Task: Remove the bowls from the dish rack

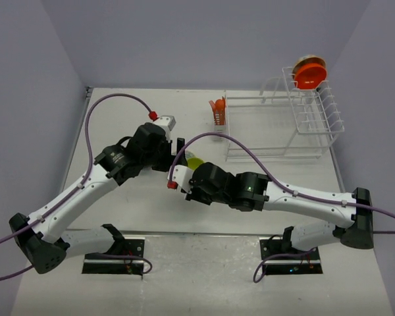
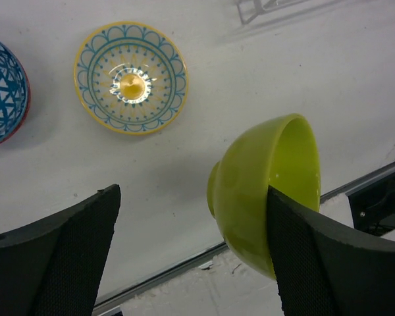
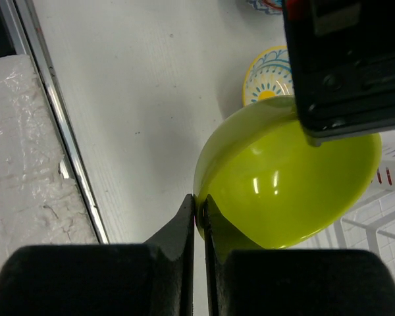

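Top view: I see the green bowl (image 1: 195, 162) between both wrists, and an orange bowl (image 1: 311, 72) in the dish rack (image 1: 314, 117).
Left wrist: left gripper (image 2: 194, 257) gapes wide, with the green bowl between its jaws and a patterned bowl (image 2: 130, 78) beyond them.
Right wrist: right gripper (image 3: 199, 210) pinches the green bowl's rim.

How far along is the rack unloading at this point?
Done: a yellow-patterned bowl and a blue-patterned bowl sit on the table. In hand: the right hand pinches the rim of the lime-green bowl, with the open left hand close over it. Left: the orange bowl, with apparently another behind it, stands in the dish rack.
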`<control>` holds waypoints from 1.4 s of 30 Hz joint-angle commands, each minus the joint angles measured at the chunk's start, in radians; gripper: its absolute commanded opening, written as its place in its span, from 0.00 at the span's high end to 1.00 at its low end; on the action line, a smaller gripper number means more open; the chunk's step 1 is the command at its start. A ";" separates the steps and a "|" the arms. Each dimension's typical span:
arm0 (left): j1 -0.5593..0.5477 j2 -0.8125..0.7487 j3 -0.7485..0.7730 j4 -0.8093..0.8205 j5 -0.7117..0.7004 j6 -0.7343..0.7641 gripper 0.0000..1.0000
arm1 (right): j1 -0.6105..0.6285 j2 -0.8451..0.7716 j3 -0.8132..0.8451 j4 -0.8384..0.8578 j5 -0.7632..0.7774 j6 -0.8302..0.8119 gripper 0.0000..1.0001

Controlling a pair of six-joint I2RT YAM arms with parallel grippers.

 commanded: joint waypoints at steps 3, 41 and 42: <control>-0.052 0.012 -0.031 0.062 0.036 -0.014 0.16 | 0.004 -0.009 0.058 0.079 0.056 -0.077 1.00; 0.035 -0.115 -0.656 0.314 -0.346 -0.426 1.00 | -0.194 -0.403 -0.241 0.323 0.226 0.261 0.01; 0.037 -0.111 -0.662 0.324 -0.340 -0.428 1.00 | -0.230 -0.421 -0.251 0.334 0.179 0.291 0.01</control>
